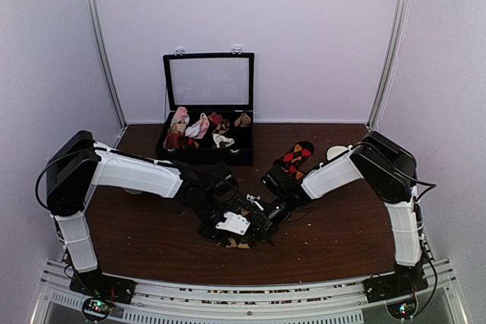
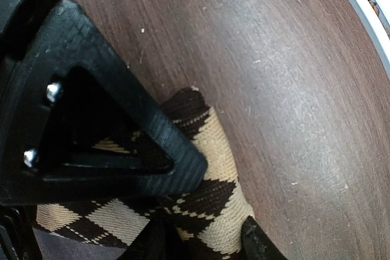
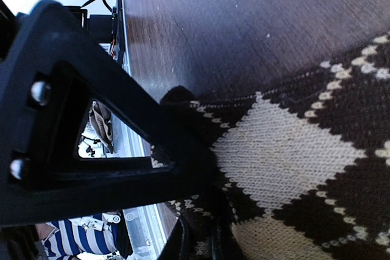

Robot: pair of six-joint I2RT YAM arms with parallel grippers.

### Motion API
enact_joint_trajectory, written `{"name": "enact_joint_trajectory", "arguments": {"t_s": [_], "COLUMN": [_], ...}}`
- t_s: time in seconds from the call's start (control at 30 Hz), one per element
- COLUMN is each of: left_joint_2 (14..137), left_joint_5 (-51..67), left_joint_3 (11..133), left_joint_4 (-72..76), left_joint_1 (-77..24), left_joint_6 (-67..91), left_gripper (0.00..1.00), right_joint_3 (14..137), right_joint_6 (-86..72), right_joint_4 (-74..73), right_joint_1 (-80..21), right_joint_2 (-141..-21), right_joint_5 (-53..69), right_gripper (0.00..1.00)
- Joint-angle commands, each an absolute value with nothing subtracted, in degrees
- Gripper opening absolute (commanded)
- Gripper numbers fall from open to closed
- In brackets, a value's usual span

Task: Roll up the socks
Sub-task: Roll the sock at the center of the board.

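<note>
Left end effector (image 2: 222, 202): closest to my lens. Its jaws are closing on a folded edge of the tan sock (image 2: 219, 156), I think to anchor the roll.
Right end effector (image 3: 198, 205): pinched onto what looks like the same sock's knit, probably to keep it taut while it is turned.
Tan sock: lies low on the tabletop (image 1: 342, 225), front middle, between both arms.
Red sock (image 1: 295, 155): flat just behind the right arm; I judge it is waiting its turn.
Box (image 1: 206, 158): at the back with its lid up, holding other bundles.
Tabletop: dark wood grain, scuffed, with pale specks near the tan sock.
Room: white walls, and a metal rail (image 1: 250, 297) along the near edge.
</note>
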State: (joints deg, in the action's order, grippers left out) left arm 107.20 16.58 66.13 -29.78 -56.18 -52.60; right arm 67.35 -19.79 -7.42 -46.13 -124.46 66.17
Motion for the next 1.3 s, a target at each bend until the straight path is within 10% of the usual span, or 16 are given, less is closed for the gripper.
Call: {"name": "enact_joint_trajectory", "arguments": {"t_s": [0.0, 0.4, 1.1, 1.13, 1.17, 1.27], "left_joint_2": [109.8, 117.8, 124.5, 125.3, 126.0, 127.7], "left_joint_5": [13.5, 22.1, 33.3, 33.6, 34.0, 35.3], "left_joint_3": [67.8, 76.7, 86.1, 87.2, 88.2, 90.4], "left_joint_4": [-28.2, -41.8, -56.9, -58.1, -59.3, -61.9], "left_joint_1": [-56.6, -54.3, -47.3, -47.1, -46.9, -46.4], "left_joint_6": [-52.7, -45.6, -44.4, -44.8, -45.1, -46.0], "left_gripper": [0.4, 0.09, 0.12, 0.12, 0.12, 0.12], "right_joint_3": [62.8, 57.3, 38.7, 36.3, 34.2, 29.3], "right_joint_6": [-19.0, -18.9, -15.2, -14.2, -12.7, -7.4], "right_joint_4": [-13.3, -6.0, 11.2, 14.5, 16.7, 20.8], "right_joint_1": [-44.3, -44.1, -42.5, -42.9, -43.6, -46.9], "right_joint_2": [-131.3, -122.8, -100.4, -97.6, -95.0, -87.6], "right_joint_5": [49.1, 43.7, 30.5, 29.9, 28.6, 22.3], "right_gripper": [0.13, 0.28, 0.36, 0.42, 0.92, 1.0]}}
